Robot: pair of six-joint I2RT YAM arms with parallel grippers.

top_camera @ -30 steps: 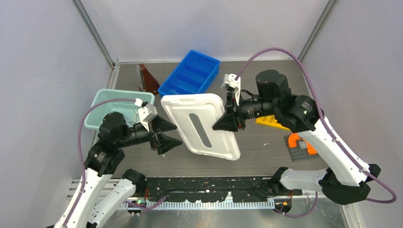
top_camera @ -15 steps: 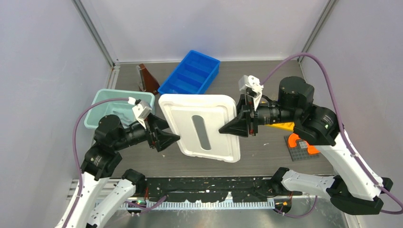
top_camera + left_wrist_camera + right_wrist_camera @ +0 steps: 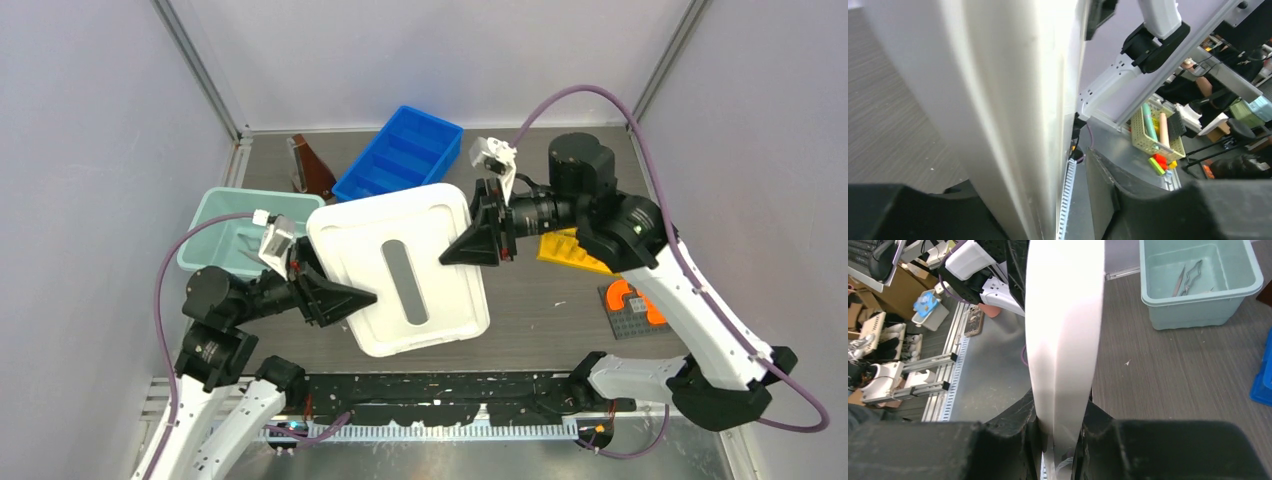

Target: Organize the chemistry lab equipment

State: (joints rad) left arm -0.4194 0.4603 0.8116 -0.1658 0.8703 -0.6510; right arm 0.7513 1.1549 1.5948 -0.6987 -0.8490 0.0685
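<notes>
The white lid [image 3: 430, 230], with a grey slot in its middle, is held up off the table, tilted, between both arms. My right gripper [image 3: 455, 255] is shut on its right edge; the right wrist view shows the lid [image 3: 1065, 340] edge-on, pinched in the gripper [image 3: 1060, 440]. My left gripper [image 3: 350, 298] straddles the lid's lower left edge. In the left wrist view the lid [image 3: 1013, 100] lies against one finger with a gap to the other, so the gripper [image 3: 1048, 220] is open. Silver tongs [image 3: 1190, 275] lie in the teal bin [image 3: 1198, 302]. The yellow rack [image 3: 565, 250] lies behind the right arm.
The teal bin [image 3: 215, 215] stands at the left, partly under the lid. A blue divided tray [image 3: 400, 155] and a brown object [image 3: 312, 168] are at the back. An orange piece on a grey plate [image 3: 632, 300] lies at the right.
The lid has risen and turned with the right gripper. The left gripper, apart from it before, now straddles its lower left edge.
</notes>
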